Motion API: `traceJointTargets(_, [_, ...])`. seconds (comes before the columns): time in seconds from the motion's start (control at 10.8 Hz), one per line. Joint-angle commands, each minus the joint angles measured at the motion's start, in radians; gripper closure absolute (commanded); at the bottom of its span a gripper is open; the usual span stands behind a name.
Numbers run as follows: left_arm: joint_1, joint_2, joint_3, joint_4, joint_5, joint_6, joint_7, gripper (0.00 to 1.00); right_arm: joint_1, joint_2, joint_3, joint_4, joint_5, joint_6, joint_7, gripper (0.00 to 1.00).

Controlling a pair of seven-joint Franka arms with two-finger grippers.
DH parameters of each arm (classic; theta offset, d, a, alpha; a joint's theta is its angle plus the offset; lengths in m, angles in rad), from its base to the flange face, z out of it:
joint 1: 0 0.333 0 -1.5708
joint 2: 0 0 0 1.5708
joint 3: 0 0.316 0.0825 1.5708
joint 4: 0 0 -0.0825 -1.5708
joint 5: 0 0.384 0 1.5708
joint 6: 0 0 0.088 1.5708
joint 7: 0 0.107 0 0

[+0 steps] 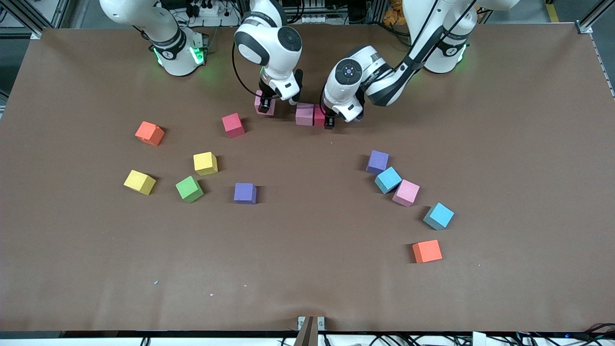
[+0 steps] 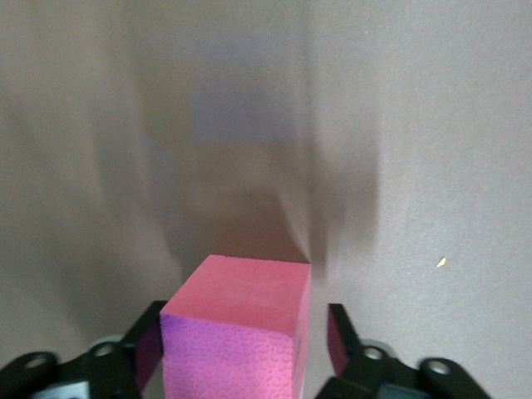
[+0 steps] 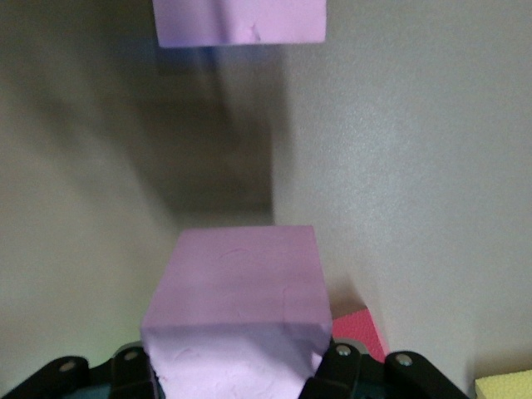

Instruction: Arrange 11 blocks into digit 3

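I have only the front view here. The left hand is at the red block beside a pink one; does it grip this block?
Observer: No. In the left wrist view the left hand straddles the red block, with a gap between one finger and the block.
Operator: And the right hand?
Observer: The right wrist view shows the right hand with both fingers pressed on its held pink block.
Operator: Does that block touch the other pink one?
Observer: No. Bare table shows between it and the placed pink block.
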Motion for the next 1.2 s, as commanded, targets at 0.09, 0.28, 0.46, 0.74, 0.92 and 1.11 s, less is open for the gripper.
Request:
traceJointTargets(0.09, [0.002,-0.036,-0.005,0.004,-0.014,-0.038,-0.015,0.0,0.029,0.02,-0.001,0.018,0.013,0.022,0.014,0.87])
traceJointTargets(0.28, [0.003,-0.088,-0.008,0.01,-0.014,-0.075,-0.035,0.0,0.047,0.049,-0.003,0.056,0.047,0.013,0.016,0.87])
traceJointTargets(0.46, [0.005,-0.132,-0.008,0.013,-0.014,-0.107,-0.021,0.0,0.047,0.063,-0.001,0.069,0.049,0.014,0.016,0.87])
traceJointTargets(0.74, [0.081,-0.14,-0.005,0.067,-0.014,-0.192,0.086,0.0,0.049,0.086,-0.003,0.095,0.05,0.014,0.016,0.87])
traceJointTargets(0.92, [0.15,-0.125,-0.002,0.108,-0.011,-0.224,0.172,0.0,0.049,0.092,-0.001,0.098,0.05,0.016,0.016,0.87])
traceJointTargets(1.11, [0.201,-0.102,0.0,0.134,0.015,-0.232,0.27,0.0,0.049,0.123,-0.003,0.136,0.05,0.014,0.019,0.88])
